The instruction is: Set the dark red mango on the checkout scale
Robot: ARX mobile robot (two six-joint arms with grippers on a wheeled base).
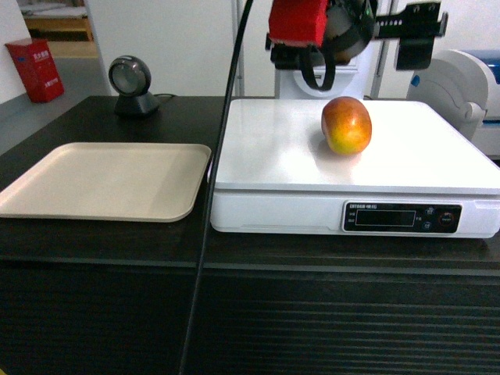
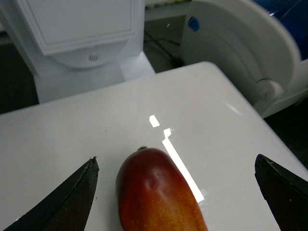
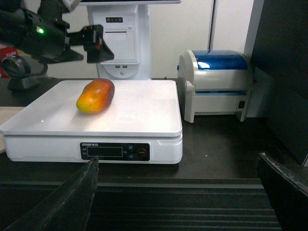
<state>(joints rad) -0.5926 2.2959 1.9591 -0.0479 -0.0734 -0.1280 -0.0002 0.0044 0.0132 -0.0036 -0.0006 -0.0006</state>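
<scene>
From my console, the smooth oval dark red mango [image 1: 346, 125], shading to orange-yellow at one end, lies flat on the glossy square platform of the large white electronic scale [image 1: 273, 156], which sits on the dark brown-black checkout counter [image 1: 101, 242]. My left gripper [image 2: 175, 192] hangs just above and behind the fruit with its jaws spread wide; neither black finger [image 2: 72, 197] touches the skin. The mango lies below and between those fingers, its long axis running front to back on the platform, straight along the left wrist camera's line of sight, stem end pointing away towards the white receipt-printer post [image 2: 82, 38]. The left arm is plainly the nearer one. My right gripper [image 3: 178, 192] is also parted and empty, held well back in front of the counter.

I judge the placing done: the fruit rests settled and untouched, so the left arm need only lift clear without brushing it.
</scene>
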